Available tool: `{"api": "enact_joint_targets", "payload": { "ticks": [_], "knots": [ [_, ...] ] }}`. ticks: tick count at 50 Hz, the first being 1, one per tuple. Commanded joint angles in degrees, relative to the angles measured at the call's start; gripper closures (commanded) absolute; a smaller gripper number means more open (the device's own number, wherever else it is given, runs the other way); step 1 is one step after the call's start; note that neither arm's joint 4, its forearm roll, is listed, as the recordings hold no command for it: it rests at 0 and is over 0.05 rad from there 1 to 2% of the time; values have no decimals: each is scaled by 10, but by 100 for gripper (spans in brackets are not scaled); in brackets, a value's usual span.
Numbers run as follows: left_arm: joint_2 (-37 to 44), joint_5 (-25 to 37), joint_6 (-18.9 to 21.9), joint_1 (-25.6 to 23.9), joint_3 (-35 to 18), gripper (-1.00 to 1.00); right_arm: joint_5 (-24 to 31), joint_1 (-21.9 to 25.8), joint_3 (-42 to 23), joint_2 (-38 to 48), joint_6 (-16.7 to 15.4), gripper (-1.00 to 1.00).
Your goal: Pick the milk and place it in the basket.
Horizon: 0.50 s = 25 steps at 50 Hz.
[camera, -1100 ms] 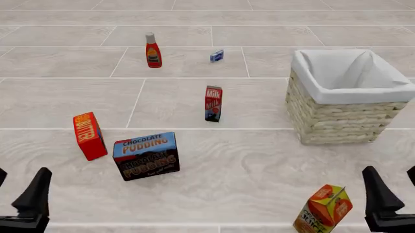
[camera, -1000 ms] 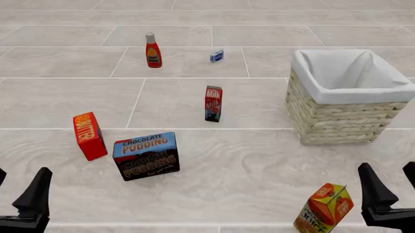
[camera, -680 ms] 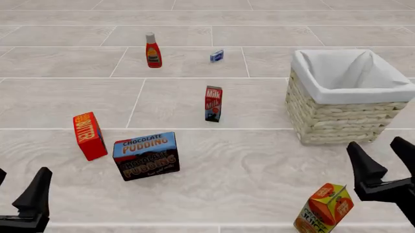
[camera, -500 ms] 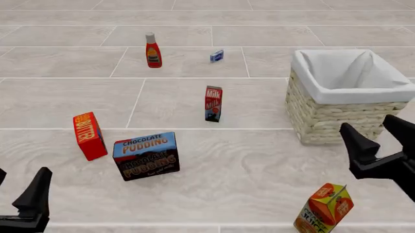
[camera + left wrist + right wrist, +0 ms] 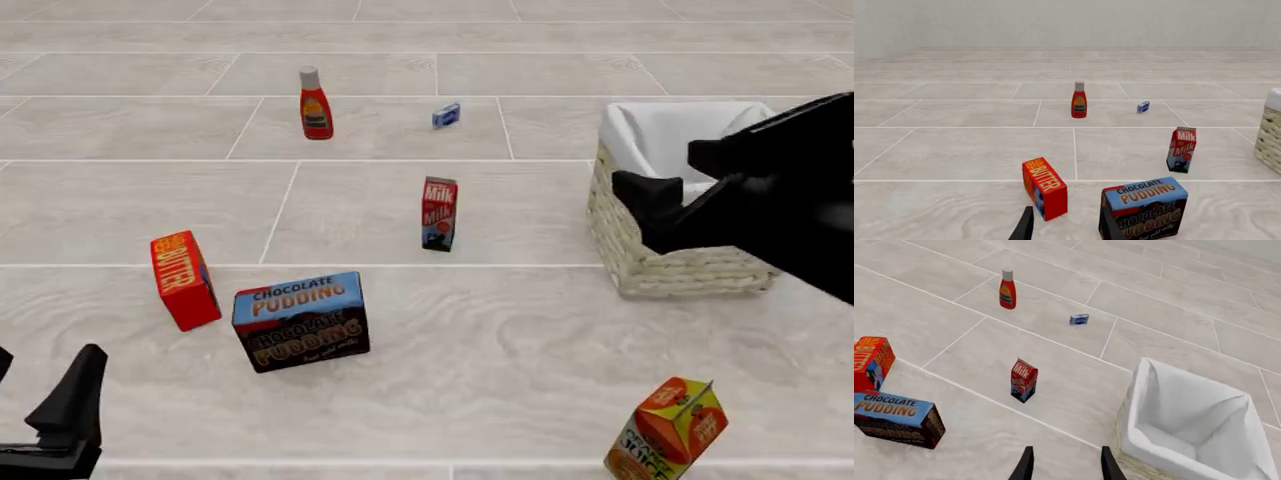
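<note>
1. Milk (image 5: 439,212) stands upright on the tiled floor near the middle of your front view, well apart from both grippers and untouched; its red top and dark lower part also read clearly from both wrist cameras (image 5: 1181,149) (image 5: 1023,380).
2. Your basket (image 5: 627,235) sits to the right of the milk, its white cloth lining folded over the rim, and the right wrist camera looks down into its liner (image 5: 1187,410).
3. Your right gripper (image 5: 687,180) hangs raised in front of the basket's near-left side, hiding part of its wall in the front view. The fingers (image 5: 1027,466) are spread with floor showing between them, and they hold nothing.
4. Your left gripper (image 5: 60,410) sits low at the near-left corner of the front view. The left wrist camera shows its fingertips (image 5: 1023,227) parted and empty, though only the tips are in frame, so how wide is hard to say.
5. Near the left gripper you have a red butter box (image 5: 183,279) and, just beside it, a chocolate pudding box (image 5: 300,320).
6. An orange juice carton (image 5: 669,428) stands tilted at the near right.
7. Far back are a red sauce bottle (image 5: 315,104) and a small blue box (image 5: 446,115).
</note>
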Motion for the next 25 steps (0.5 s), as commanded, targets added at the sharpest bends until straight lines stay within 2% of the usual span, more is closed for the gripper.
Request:
{"api": "enact_joint_targets", "payload": {
  "ticks": [1, 9, 14, 15, 17, 25],
  "knots": [
    [0, 0, 0, 0, 0, -100, 59, 41, -101, 111, -3, -100],
    [0, 0, 0, 0, 0, -100, 104, 52, -176, 161, -10, -100],
    [0, 0, 0, 0, 0, -100, 143, 86, -218, 200, 0, -100],
    [0, 0, 0, 0, 0, -100, 148, 85, -229, 211, -14, -100],
    [0, 0, 0, 0, 0, -100, 162, 99, -241, 225, -9, -100],
    [0, 0, 0, 0, 0, -100, 212, 121, -319, 292, -30, -100]
  ]
}}
